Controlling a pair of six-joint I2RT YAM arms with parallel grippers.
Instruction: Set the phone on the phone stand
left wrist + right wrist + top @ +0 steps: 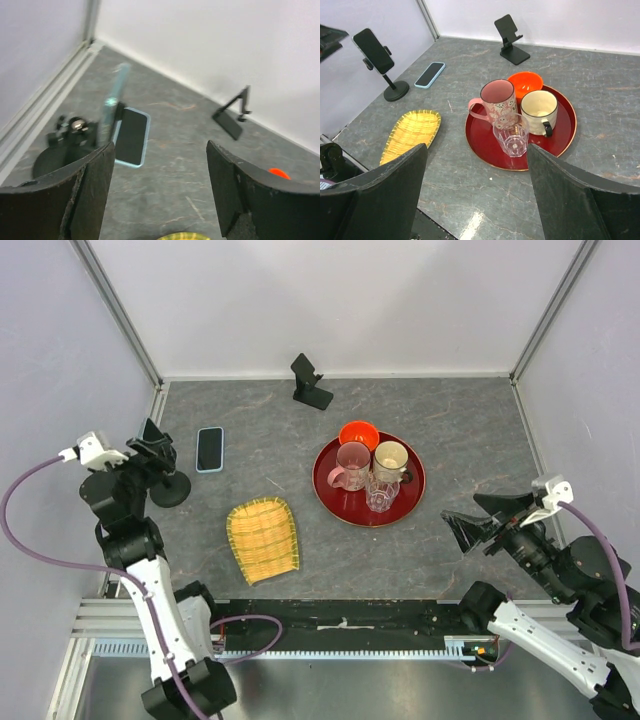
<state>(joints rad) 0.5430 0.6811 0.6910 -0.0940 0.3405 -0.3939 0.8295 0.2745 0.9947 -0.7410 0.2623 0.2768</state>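
A phone (pixel 373 44) sits tilted in the clamp of a round-based phone stand (pixel 396 91) at the table's left. In the left wrist view this phone (pixel 115 97) shows edge-on, with a pale blue rim. My left gripper (pixel 155 450) hovers well above and beside the stand's base (pixel 170 490), covering the mounted phone from the top camera. Its jaws (pixel 160 145) are open with nothing between them. A second phone (pixel 210 449) in a light blue case lies flat, screen up, just beyond the stand. My right gripper (pixel 480 518) hangs open at the right, holding nothing.
A black folding stand (pixel 312 383) stands near the back wall. A red tray (pixel 335 504) mid-table carries a pink mug (pixel 350 466), a cream mug (pixel 390 457), a clear glass (pixel 380 494) and an orange bowl (pixel 358 432). A yellow woven dish (pixel 263 538) lies front left.
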